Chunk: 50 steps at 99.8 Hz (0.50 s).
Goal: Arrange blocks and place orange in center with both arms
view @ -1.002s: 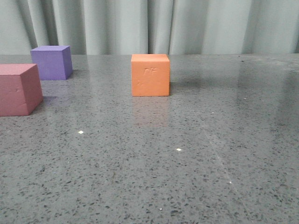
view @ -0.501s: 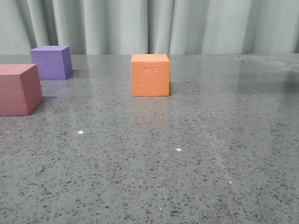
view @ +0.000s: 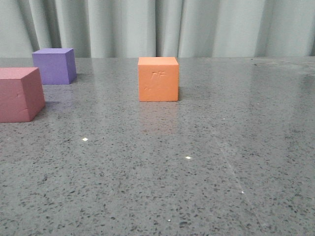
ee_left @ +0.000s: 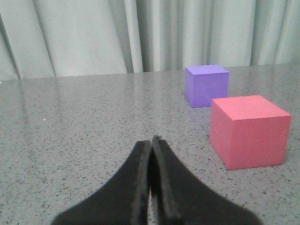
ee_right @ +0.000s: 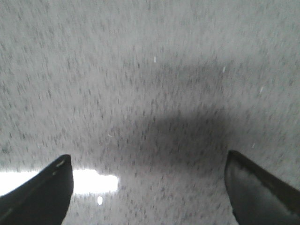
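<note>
Reaching w/ left gripper (ee_left: 151, 140) pinched narrow, empty, would risk shoving pink-red cube (ee_left: 248, 130) into purple cube (ee_left: 206, 85) just behind it; right gripper (ee_right: 149, 187) wide, empty; orange cube (view: 158, 78) well apart.

This looks like a robot test lab: a speckled grey stone table (view: 197, 162) stands bare save for plain foam cubes (view: 158, 78), and a pale pleated curtain (view: 147, 27) screens off everything at 12 o'clock.

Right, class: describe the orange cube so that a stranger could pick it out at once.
Look at the grey speckled table before the pale curtain. The orange cube stands alone near its middle, apart from the purple cube and pink-red cube at the left. Faint dents mark its front face.
</note>
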### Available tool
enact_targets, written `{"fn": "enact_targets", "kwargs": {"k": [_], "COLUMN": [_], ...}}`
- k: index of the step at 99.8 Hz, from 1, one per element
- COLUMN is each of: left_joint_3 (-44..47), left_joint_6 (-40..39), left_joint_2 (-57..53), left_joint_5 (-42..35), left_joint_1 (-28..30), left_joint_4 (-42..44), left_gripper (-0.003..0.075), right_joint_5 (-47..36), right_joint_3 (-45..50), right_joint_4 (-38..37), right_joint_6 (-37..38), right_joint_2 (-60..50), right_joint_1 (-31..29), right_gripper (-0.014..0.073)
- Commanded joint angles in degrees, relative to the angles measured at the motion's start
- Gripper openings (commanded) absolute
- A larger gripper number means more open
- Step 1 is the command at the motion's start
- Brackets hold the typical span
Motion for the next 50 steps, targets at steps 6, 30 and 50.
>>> {"fn": "enact_targets", "kwargs": {"k": [6,30,50], "left_joint_3": [3.3,3.3,3.3], "left_joint_6": [-0.3,-0.3,-0.3], "left_joint_2": [-1.9,-1.9,-1.9], "left_joint_5": [-4.4,-4.4,-4.4], "left_joint_1": [-0.4,-0.4,-0.4], "left_joint_4": [0.0,0.0,0.0], "left_gripper": [-0.0019,-0.0019,-0.0019], "right_joint_5": [-5.2,-3.4,1.0], "right_joint_3": [7.3,16.2,20.3], "right_joint_4": [1.0,1.7,1.7], "right_joint_6": [-0.7,-0.7,-0.7], "right_joint_2": [-7.3,-17.7,-24.3], "right_joint_1": [-0.5,-0.5,-0.2], "right_gripper": [0.0645,0.0645,0.0645]}}
